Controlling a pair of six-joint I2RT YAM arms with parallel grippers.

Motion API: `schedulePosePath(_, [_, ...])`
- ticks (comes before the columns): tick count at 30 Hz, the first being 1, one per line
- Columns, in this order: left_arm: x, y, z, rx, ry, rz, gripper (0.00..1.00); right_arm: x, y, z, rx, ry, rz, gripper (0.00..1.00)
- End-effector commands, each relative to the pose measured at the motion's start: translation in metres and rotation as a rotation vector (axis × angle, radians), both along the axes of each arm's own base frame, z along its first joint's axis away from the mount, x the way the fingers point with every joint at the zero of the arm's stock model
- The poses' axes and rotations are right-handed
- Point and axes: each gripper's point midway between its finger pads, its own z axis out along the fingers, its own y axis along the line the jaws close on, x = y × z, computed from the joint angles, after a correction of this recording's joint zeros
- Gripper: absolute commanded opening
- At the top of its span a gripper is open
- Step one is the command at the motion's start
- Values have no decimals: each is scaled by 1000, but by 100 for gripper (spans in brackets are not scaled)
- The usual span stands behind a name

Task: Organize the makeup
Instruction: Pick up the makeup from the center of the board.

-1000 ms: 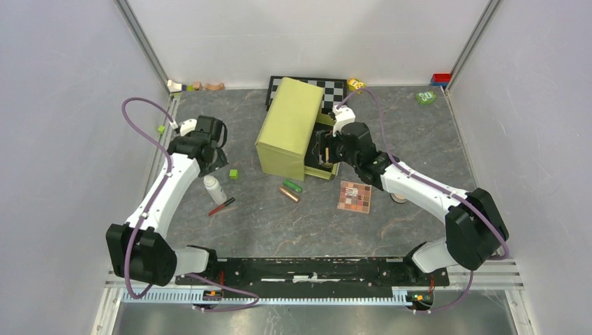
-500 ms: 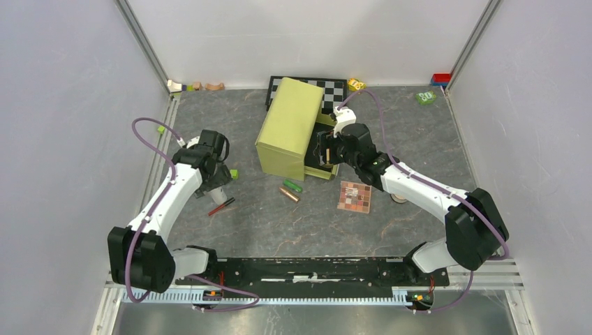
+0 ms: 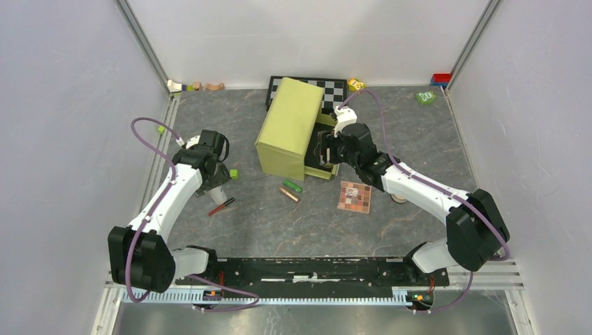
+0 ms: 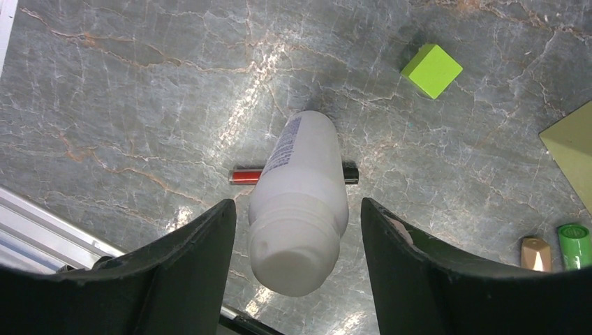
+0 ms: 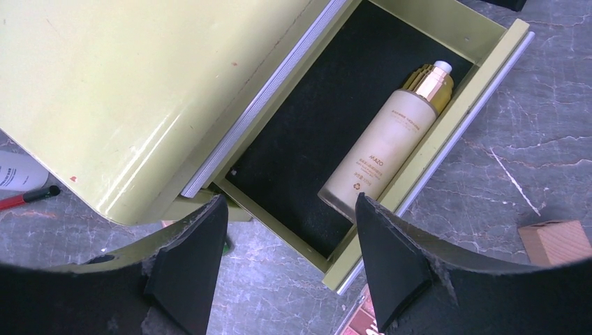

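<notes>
Grey marbled counter (image 3: 279, 223): it carries everything you see listed here, taken from your left side across to your right.
Left pincer (image 4: 298, 209): its jaws stand open on either side of the white bottle; you can see a thin strip of counter between each finger and the bottle.
White bottle (image 4: 301, 174): it sits between your left fingers, cap end toward the wrist camera. It has a printed label down its side, but the print is too small for you to read.
Red pencil (image 4: 246, 176): it lies flat behind the white bottle, crossing under it in your wrist view.
Green cube (image 4: 431, 70): it lies apart from the bottle, farther out.
Green tube (image 3: 292, 185) and bronze tube (image 3: 289, 194): they lie side by side in front of the box.
Olive box (image 3: 290, 125): its drawer (image 5: 447, 132) is pulled out.
Beige gold-capped bottle (image 5: 380, 164): it lies inside the drawer along its front wall. You can read "MAZO" on its side; the finer print is unreadable.
Right pincer (image 5: 290, 201): the jaws are spread and hold nothing, above the drawer.
Eyeshadow palette (image 3: 354, 197): it lies flat on the counter, beside your right forearm.
Wooden cube (image 5: 555, 241): it sits outside the drawer.
</notes>
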Motion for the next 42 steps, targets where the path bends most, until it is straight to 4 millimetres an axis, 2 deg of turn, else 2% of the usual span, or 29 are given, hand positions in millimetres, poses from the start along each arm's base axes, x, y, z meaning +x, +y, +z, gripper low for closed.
schedulePosePath(1, [17, 4, 13, 18, -81, 37, 70, 0, -3, 13, 16, -31, -8, 74])
schedulePosePath(4, [19, 5, 15, 23, -88, 38, 66, 0, -3, 12, 11, -28, -7, 74])
schedulePosePath(17, [22, 10, 19, 49, -108, 33, 65, 0, -1, 13, 16, -26, -4, 74])
schedulePosePath(22, [23, 8, 20, 43, -118, 12, 57, -1, -3, 13, 14, -24, -9, 74])
schedulePosePath(24, [24, 6, 23, 33, -136, -1, 49, -1, -4, 13, 14, -26, -11, 74])
schedulePosePath(29, [31, -17, 37, -73, -200, -102, 17, -1, -7, 23, 12, -49, -21, 74])
schedulePosePath(31, [35, -26, 52, -105, -235, -143, 3, -1, -11, 30, 8, -75, -29, 74])
schedulePosePath(35, [42, -41, 91, -130, -309, -214, 2, -7, -16, 46, 26, -153, -12, 75])
schedulePosePath(37, [47, -55, 110, -175, -342, -284, 2, -12, -14, 57, 53, -206, 29, 75])
schedulePosePath(40, [54, -88, 131, -263, -354, -437, 2, -28, 7, 82, 125, -315, 200, 75])
schedulePosePath(42, [53, -113, 142, -322, -349, -550, 2, -49, 31, 95, 187, -368, 381, 75])
